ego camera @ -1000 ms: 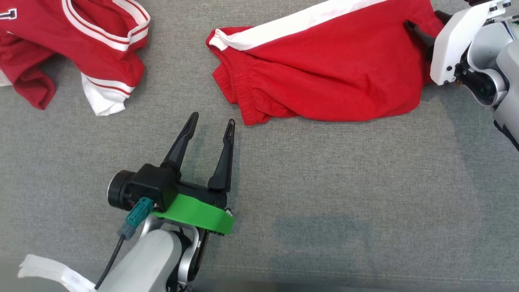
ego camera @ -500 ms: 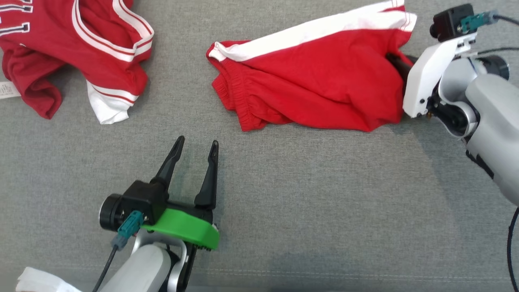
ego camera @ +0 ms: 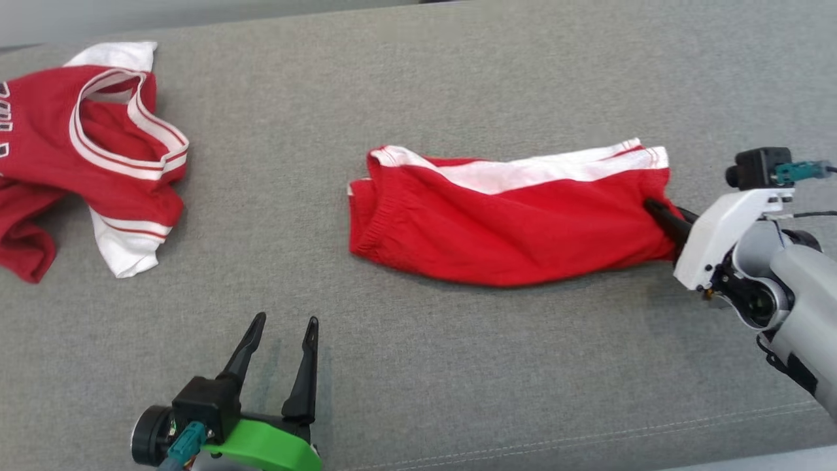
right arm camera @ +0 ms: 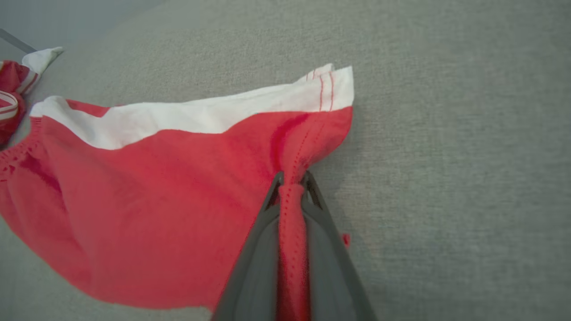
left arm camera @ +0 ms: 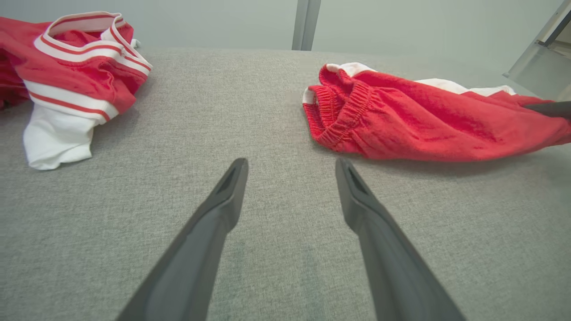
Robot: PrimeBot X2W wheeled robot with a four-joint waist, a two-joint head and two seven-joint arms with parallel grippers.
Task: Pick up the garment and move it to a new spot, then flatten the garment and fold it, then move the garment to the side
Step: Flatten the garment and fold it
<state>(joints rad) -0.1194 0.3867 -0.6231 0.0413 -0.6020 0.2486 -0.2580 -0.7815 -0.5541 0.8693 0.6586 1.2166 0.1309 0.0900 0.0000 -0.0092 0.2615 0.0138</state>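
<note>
Where the shorts lie: the shorts are right of the middle of the grey cloth, stretched out sideways across the head view.
shorts, layout: the waistband is at the end toward the robot's left and the hem at the right end. A white stripe runs along the far edge. The red fabric is creased and not flat.
right gripper: clamped on the shorts. In the right wrist view a pinched ridge of red fabric runs between its two fingers, just below the hem's corner.
right arm: it enters from the right edge of the head view, and its fingers point toward the robot's left into the shorts.
held end: most of the shorts rests on the cloth. I cannot tell whether the pinched end clears it.
left gripper: jaws spread wide with nothing between them. It is low at the near edge over bare cloth, its fingers pointing away from the robot. It is nearer the waistband end but apart from the shorts.
jersey: red with white trim, crumpled at the far left and well apart from the shorts and both grippers.
</note>
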